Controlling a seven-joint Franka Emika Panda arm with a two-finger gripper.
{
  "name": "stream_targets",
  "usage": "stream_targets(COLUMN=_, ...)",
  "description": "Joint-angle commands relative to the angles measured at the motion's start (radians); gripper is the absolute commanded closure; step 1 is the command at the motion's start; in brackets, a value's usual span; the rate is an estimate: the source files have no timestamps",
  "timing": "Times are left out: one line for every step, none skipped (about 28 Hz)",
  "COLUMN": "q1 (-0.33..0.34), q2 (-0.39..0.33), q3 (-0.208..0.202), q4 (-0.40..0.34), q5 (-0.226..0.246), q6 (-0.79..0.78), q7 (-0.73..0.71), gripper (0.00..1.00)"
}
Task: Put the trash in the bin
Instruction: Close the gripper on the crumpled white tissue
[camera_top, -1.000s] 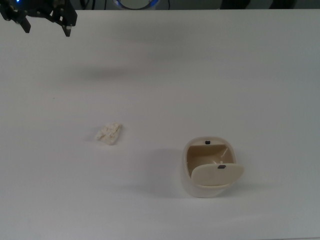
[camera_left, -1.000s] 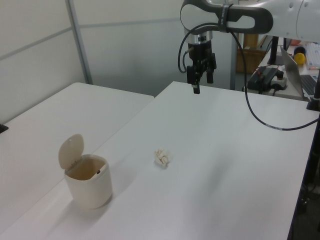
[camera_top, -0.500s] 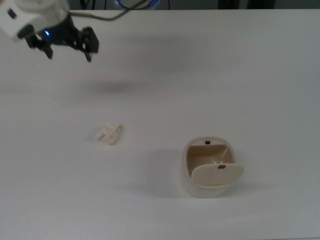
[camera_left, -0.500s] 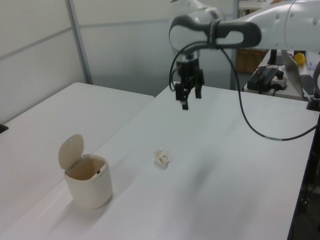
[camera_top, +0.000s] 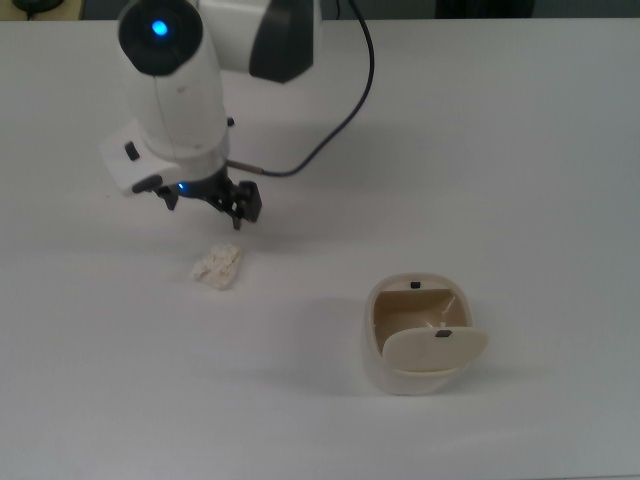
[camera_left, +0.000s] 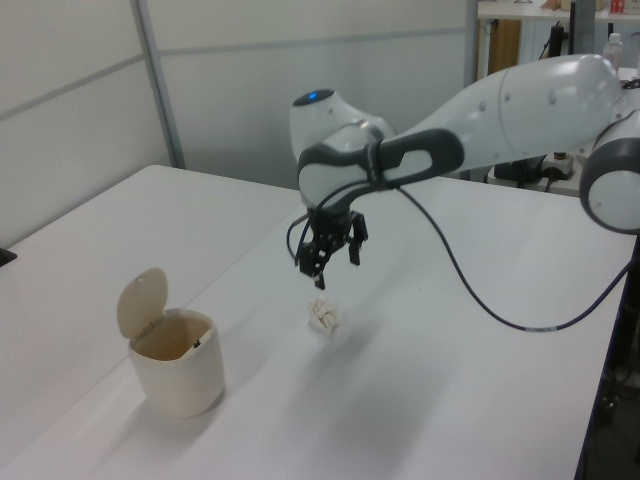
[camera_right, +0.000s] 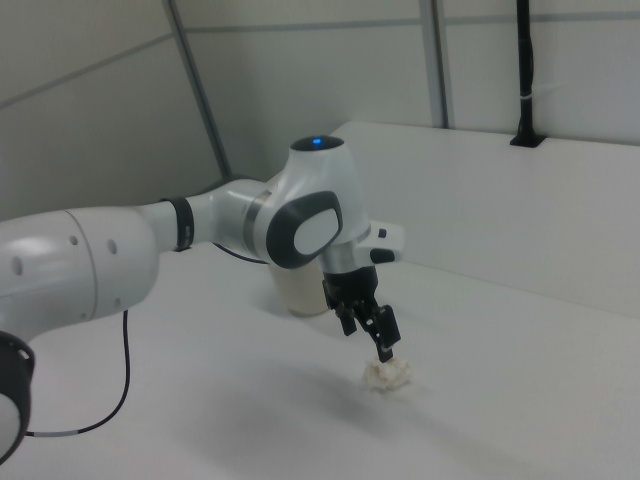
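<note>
The pincer (camera_left: 325, 262) hangs just above the trash (camera_left: 324, 316), its fingers apart and holding nothing. The trash lies on the white table (camera_top: 520, 150), well apart from the bin (camera_top: 415, 340), whose flap stands open. Risk: the wad is small and lumpy, so an off-centre descent could nudge it aside or pinch only a corner, which may slip during transfer. A black cable (camera_left: 470, 290) trails from the arm. Nothing stands on the table between the wad and the bin.
</note>
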Motion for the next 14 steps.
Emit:
stream_targets(q1=0.001, q2=0.034, q3=0.016, q4=-0.006, q5=0.009, q6=0.074, q7=0.115, gripper=0.00)
stream_targets(q1=0.001, q2=0.040, q3=0.019, q4=-0.006, q5=0.008, q6=0.082, q7=0.130, gripper=0.00)
stream_targets(q1=0.001, q2=0.046, q3=0.019, q4=-0.006, q5=0.008, q6=0.090, q7=0.146, gripper=0.00)
stream_targets(q1=0.001, q2=0.052, q3=0.019, q4=-0.006, q5=0.008, q6=0.096, q7=0.159, gripper=0.00)
stream_targets(q1=0.001, q2=0.057, q3=0.019, q4=-0.006, q5=0.008, q6=0.103, q7=0.173, gripper=0.00)
stream_targets(q1=0.001, q2=0.063, q3=0.019, q4=-0.007, q5=0.008, q6=0.108, q7=0.190, gripper=0.00)
stream_targets(q1=0.001, q2=0.068, q3=0.019, q4=-0.007, q5=0.008, q6=0.108, q7=0.195, gripper=0.00)
stream_targets(q1=0.001, q2=0.068, q3=0.019, q4=-0.007, q5=0.008, q6=0.108, q7=0.199, gripper=0.00)
stream_targets(q1=0.000, q2=0.069, q3=0.020, q4=-0.007, q5=0.009, q6=0.110, q7=0.202, gripper=0.00)
stream_targets(q1=0.000, q2=0.072, q3=0.019, q4=-0.007, q5=0.009, q6=0.110, q7=0.205, gripper=0.00)
stream_targets(q1=0.000, q2=0.077, q3=0.019, q4=-0.007, q5=0.009, q6=0.110, q7=0.206, gripper=0.00)
stream_targets(q1=0.000, q2=0.078, q3=0.019, q4=-0.007, q5=0.008, q6=0.111, q7=0.207, gripper=0.00)
stream_targets(q1=0.000, q2=0.080, q3=0.019, q4=-0.007, q5=0.009, q6=0.117, q7=0.207, gripper=0.00)
stream_targets(q1=0.001, q2=0.085, q3=0.019, q4=-0.009, q5=0.009, q6=0.126, q7=0.207, gripper=0.00)
